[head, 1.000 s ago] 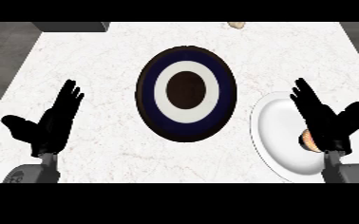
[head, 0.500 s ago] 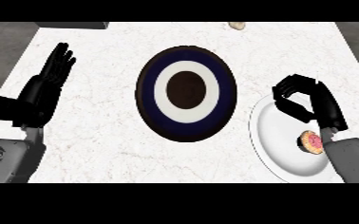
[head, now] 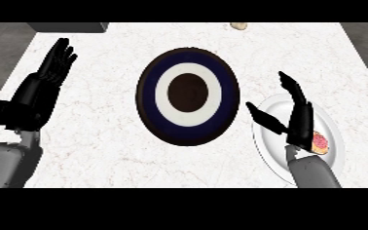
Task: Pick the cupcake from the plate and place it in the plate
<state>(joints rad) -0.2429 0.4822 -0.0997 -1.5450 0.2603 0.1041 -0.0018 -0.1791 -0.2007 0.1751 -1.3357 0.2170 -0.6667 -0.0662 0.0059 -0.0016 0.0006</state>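
Currently: pink-frosted cupcake [head: 319,141] on round white plate [head: 273,152], right side of marbled white worktop [head: 108,141]; black right hand [head: 300,123] just beside it, fingers spread apart, presumably to grasp; dark-blue ringed plate [head: 187,95] as destination, mid-worktop; black left hand [head: 49,80] resting open, left.
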